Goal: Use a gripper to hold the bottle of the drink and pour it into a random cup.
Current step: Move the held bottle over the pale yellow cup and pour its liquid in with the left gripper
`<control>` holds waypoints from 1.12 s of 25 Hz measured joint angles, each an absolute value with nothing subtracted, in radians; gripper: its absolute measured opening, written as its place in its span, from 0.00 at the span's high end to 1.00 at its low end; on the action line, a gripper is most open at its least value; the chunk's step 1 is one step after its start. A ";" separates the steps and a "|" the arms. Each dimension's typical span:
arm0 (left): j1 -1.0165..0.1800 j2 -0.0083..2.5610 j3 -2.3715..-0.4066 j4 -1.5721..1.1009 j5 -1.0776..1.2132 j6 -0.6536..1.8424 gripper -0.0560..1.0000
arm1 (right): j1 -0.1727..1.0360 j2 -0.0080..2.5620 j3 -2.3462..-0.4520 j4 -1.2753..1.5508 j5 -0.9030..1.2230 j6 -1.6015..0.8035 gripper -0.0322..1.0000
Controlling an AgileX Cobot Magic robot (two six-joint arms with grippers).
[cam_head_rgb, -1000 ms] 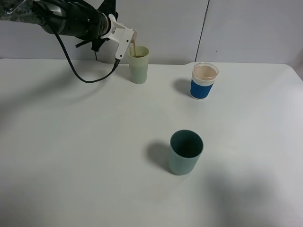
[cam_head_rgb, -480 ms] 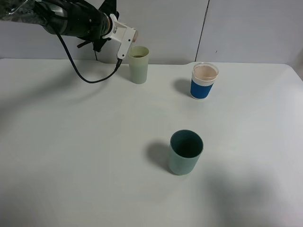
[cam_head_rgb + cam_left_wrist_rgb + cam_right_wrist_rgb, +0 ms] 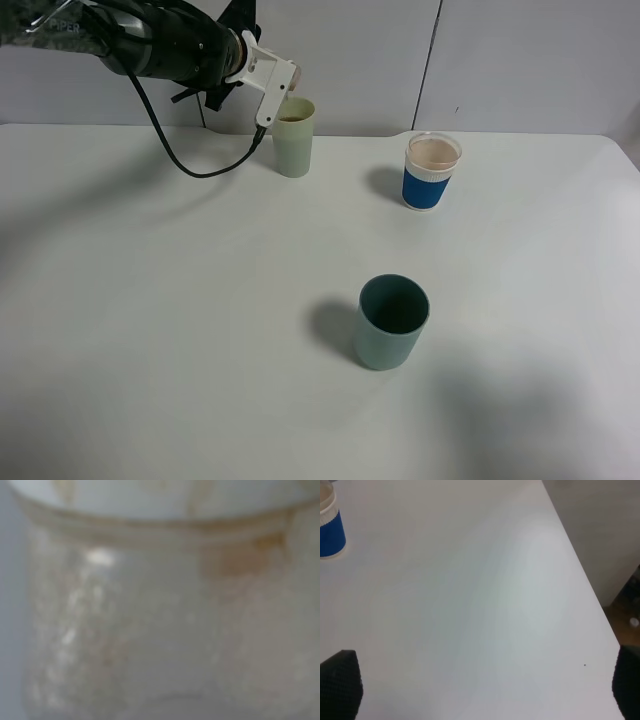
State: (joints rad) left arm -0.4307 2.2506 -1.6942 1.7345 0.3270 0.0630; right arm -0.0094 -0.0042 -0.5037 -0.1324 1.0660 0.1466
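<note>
Bottle (image 3: 289, 90) hardly shows from high up: tipped at the rim of the pale cup (image 3: 294, 140) by the bench's (image 3: 150, 320) far edge, clamped in the left gripper's (image 3: 270, 88) jaws. Left wrist: blurred clear bottle (image 3: 160, 630) fills the view. Right wrist: right gripper (image 3: 480, 680), jaws spread and empty, near the right edge. To pour well, hold the neck over the rim and tilt slowly.

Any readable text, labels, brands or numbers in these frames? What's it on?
No text is readable in any view.
On the blue-sleeved cup: a plain blue band, no print can be made out.
On the pale green cup and the teal cup: nothing, both are plain.
On the bottle: the left wrist view is a blurred close-up, and no label lettering shows.
</note>
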 joint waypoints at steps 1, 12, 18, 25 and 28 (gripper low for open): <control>-0.431 2.250 -1.694 1.734 0.331 0.063 0.62 | -0.009 -0.004 -0.504 -0.132 1.066 0.147 0.00; -0.439 2.222 -1.694 1.736 0.355 0.097 0.62 | -0.009 -0.004 -0.504 -0.132 1.066 0.147 0.00; -0.449 2.221 -1.694 1.736 0.359 0.098 0.62 | -0.009 -0.004 -0.504 -0.132 1.066 0.147 0.00; -0.453 2.221 -1.694 1.736 0.362 0.098 0.62 | -0.009 -0.004 -0.504 -0.132 1.066 0.147 0.00; -0.453 2.221 -1.694 1.736 0.362 0.098 0.62 | -0.009 -0.004 -0.504 -0.132 1.066 0.147 0.00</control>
